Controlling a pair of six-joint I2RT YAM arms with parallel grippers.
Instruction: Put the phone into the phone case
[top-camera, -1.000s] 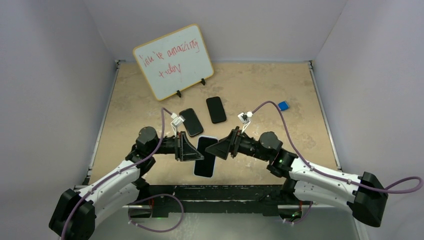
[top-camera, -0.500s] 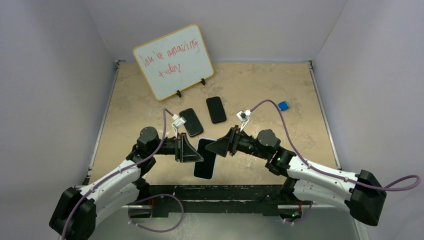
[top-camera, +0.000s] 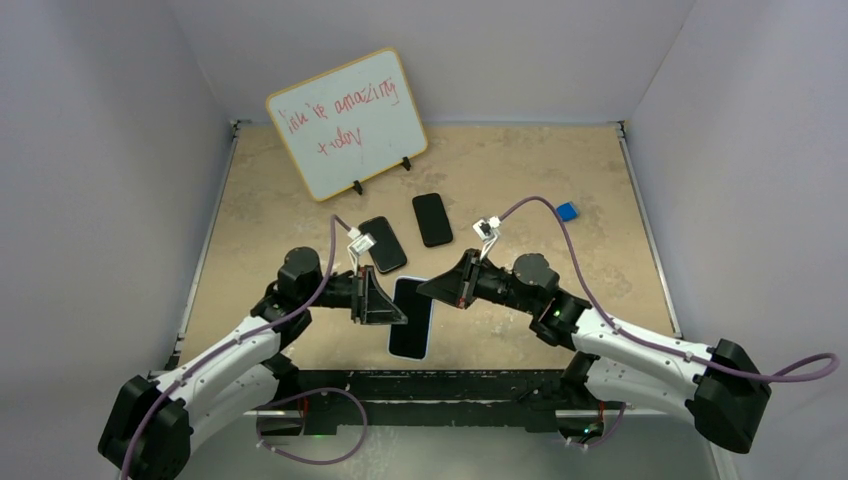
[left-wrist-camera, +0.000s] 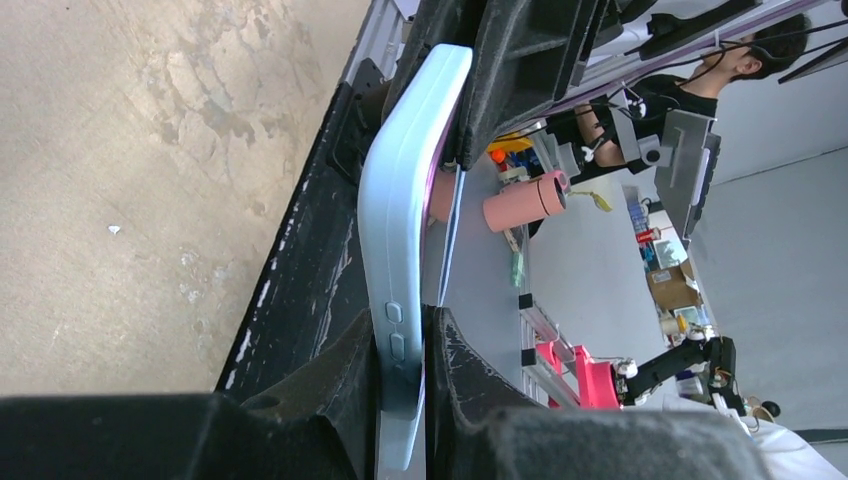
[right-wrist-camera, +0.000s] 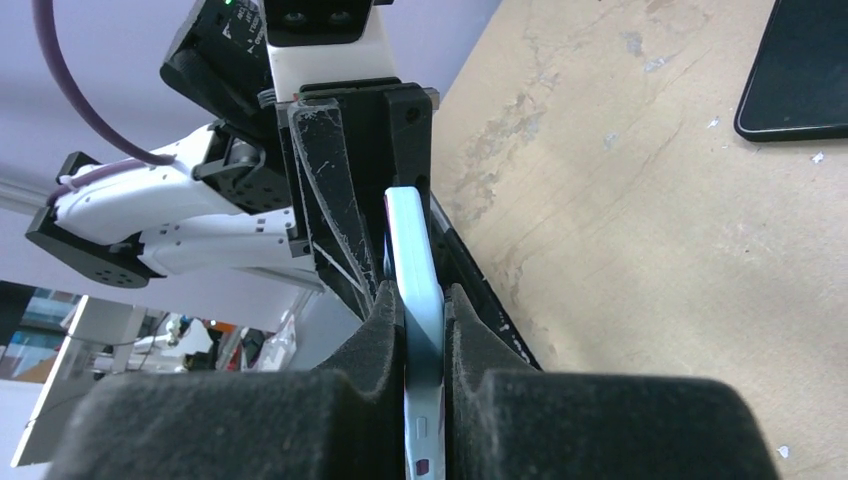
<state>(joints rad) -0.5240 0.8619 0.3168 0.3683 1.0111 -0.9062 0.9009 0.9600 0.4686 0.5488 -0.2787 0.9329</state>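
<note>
On tan table (top-camera: 520, 180), whiteboard (top-camera: 348, 122) reads "You're amazing today"; left tool (top-camera: 396, 312) and right tool (top-camera: 430, 290) clamp phone case (top-camera: 410, 338).

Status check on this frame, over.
Left gripper and right gripper shut on phone case, midair. Phone partly seated, one case edge bowed away. Two black phones lie apart.

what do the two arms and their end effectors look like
The left arm and right arm have white links, black joints and black bases. The left end effector and right end effector are black, with broad triangular fingers scuffed whitish. A purple cable loops along each arm.
</note>
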